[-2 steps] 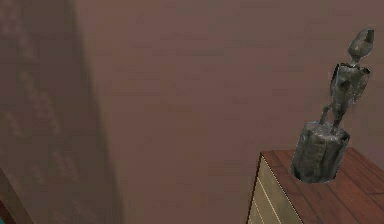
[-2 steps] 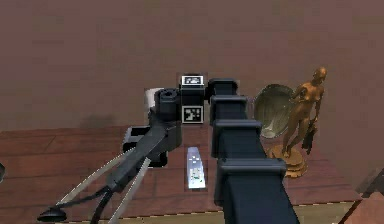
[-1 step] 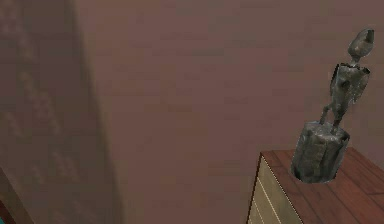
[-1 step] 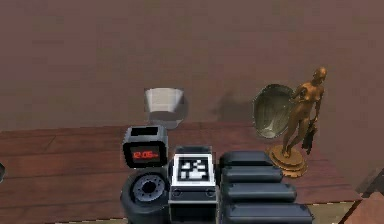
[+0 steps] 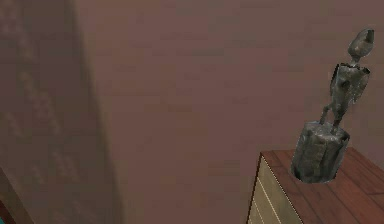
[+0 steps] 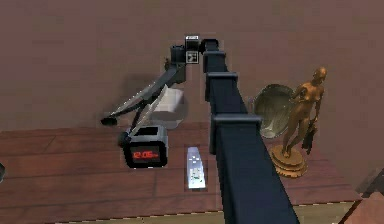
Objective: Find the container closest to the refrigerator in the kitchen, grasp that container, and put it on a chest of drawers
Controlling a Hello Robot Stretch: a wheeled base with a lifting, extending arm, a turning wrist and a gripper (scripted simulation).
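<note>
**Pale object at the gripper, above a wooden top**

In the arm side view a pale, rounded object (image 6: 171,104) sits just left of the arm (image 6: 236,140), close under the gripper's dark body. Its shape is too vague to call it a container with any confidence. The gripper (image 6: 122,122) slants down and to the left from two white squares (image 6: 190,57), and its thin fingers end near the back edge of a wooden top (image 6: 60,165). Whether the gripper holds the pale object, or how its fingers stand, cannot be told.

Just below the pale object in the picture a dark clock (image 6: 146,153) with red digits stands on the wood. A grey remote (image 6: 193,167) lies beside it, between the clock and the arm. Right of the arm a gold statue (image 6: 305,115) stands upright on the same top. A plain brown wall (image 6: 70,60) rises behind.

The forward view has a chest (image 5: 272,200) at its lower right corner, with pale drawer fronts under a red-brown top. A grey statue (image 5: 335,110) on a drum-shaped base stands on it.
</note>
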